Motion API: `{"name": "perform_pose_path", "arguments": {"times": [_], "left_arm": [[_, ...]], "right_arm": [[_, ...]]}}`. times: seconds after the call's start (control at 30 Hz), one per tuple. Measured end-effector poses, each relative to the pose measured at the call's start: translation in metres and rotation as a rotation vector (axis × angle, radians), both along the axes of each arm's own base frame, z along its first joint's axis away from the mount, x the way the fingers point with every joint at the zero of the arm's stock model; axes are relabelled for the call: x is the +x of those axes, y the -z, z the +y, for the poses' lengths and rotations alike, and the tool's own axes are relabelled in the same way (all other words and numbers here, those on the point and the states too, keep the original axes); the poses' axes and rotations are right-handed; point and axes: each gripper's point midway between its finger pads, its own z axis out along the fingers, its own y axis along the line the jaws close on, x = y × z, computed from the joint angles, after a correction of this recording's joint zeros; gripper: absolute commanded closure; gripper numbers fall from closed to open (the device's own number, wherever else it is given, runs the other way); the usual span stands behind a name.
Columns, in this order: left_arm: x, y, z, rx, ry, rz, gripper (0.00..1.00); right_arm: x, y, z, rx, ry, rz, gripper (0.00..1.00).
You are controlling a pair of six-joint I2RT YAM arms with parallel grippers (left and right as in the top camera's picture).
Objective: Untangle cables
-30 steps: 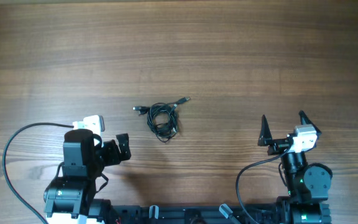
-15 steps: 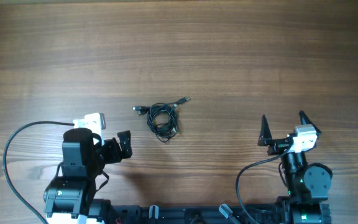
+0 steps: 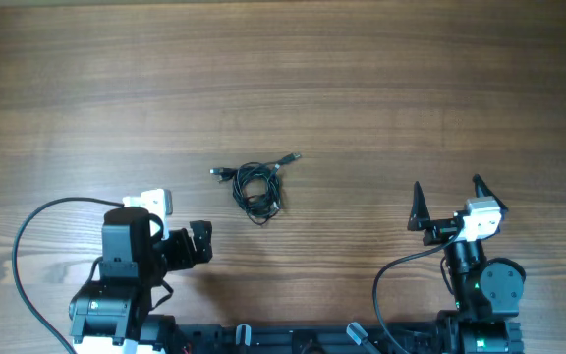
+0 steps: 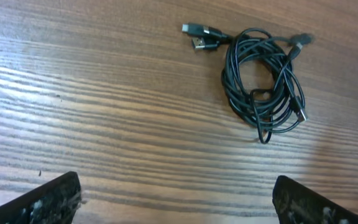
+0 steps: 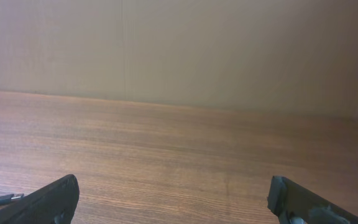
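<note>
I see the cables (image 3: pixel 256 184) lying as one tangled black coil flat on the desk (image 3: pixel 411 88), plug ends sticking out on both sides.

A wooden table (image 3: pixel 362 79) fills the overhead view, its brown surface crossed by long grain lines running side to side, with darker streaks and paler bands among them. In the left wrist view the same wood shows bold light and dark stripes on the left, softening into a smoother, slightly shiny patch toward the right. In the right wrist view a plain beige wall (image 5: pixel 179 43) rises behind the far edge of the table, marked by a faint vertical seam left of its middle.
</note>
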Motion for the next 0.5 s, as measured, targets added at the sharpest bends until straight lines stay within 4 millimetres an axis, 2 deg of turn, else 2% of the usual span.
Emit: {"name": "perform_pose_path", "arguments": {"times": [0.5], "left_arm": [[-0.0009,-0.0004,-0.0053,-0.012,0.023,0.0,0.0]], "right_arm": [[0.0,0.0,0.0,0.0,0.0,0.0,0.0]]}}
